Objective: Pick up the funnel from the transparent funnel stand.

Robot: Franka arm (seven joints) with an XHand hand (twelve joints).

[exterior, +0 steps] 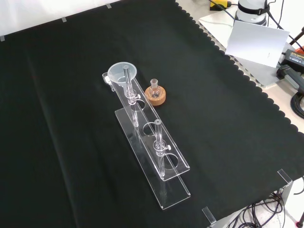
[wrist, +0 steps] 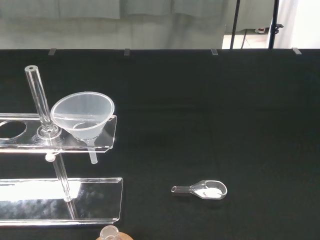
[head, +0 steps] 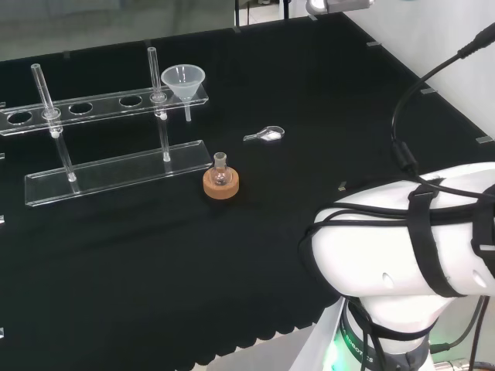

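Head view: the clear plastic cone-shaped funnel (head: 183,80) sits upright in the end hole of the see-through funnel stand (head: 116,174), far left of the white arm (head: 402,255). Its stem points straight down, so I think it must be lifted straight up. I cannot tell how the hand is held.

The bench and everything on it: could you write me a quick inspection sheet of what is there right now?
Surface: black cloth over the bench, scalloped along one edge.
Job's things: funnel sits upright in the end hole of the transparent funnel stand, untouched.
Clutter: small flask on a cork ring beside the stand; a small glass scoop holding white powder lies apart on the cloth.
Hand: cannot tell; the arm's white links show at the head view's right.
Cables: black cables run along the arm.
Surroundings: white table with equipment past the cloth's edge in the front view.
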